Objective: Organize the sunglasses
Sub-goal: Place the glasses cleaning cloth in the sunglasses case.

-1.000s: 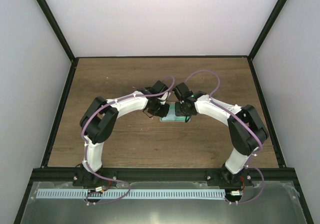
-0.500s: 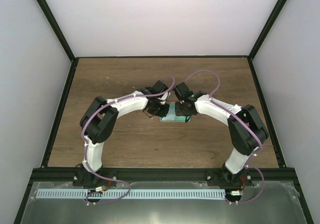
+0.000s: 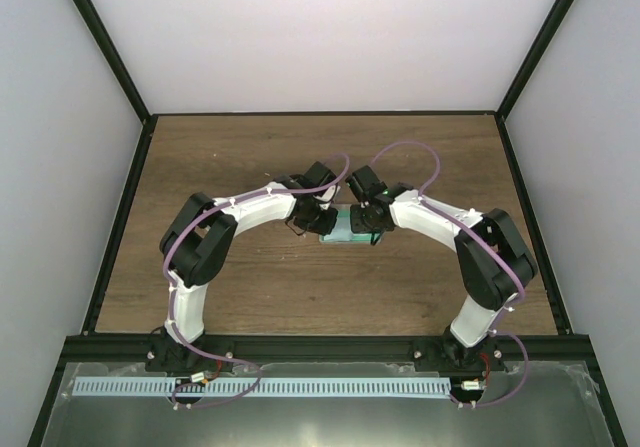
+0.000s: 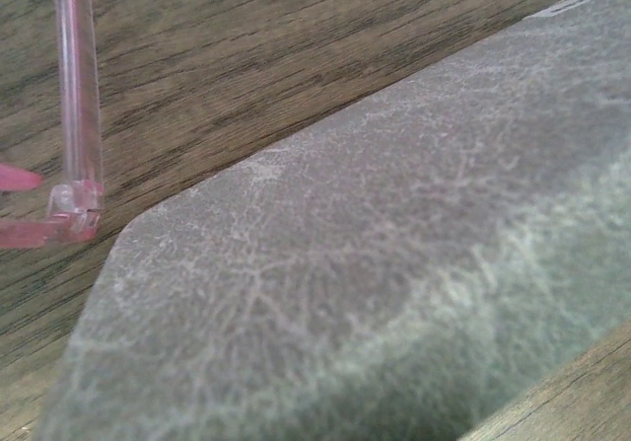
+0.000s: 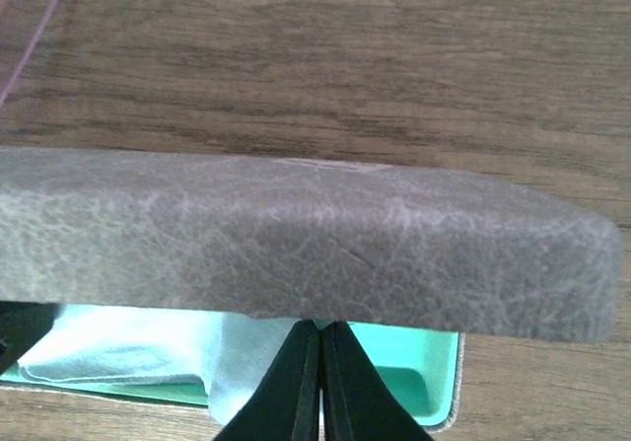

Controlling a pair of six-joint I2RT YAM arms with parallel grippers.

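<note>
Arms meet over case [image 3: 345, 230] at table [image 3: 250, 147] centre. Cloth [image 5: 128, 354] lies inside case, lid [image 5: 296, 244] open. Sunglasses [image 4: 77, 115] on table outside case, 10 o'clock of lid in left wrist view. Judged left to do: case them, shut lid. Right end effector [image 5: 320, 382] pressed together on nothing. Left end effector [image 3: 312, 222]: cannot tell.

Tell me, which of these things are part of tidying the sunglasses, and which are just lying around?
Part of the job:
- the pink sunglasses, beside the case
- the grey case, lid up, teal inside; likely where they go
- the pale cloth lying in the case

Just there:
- the wooden table
- the purple cables, which are part of the arms
</note>
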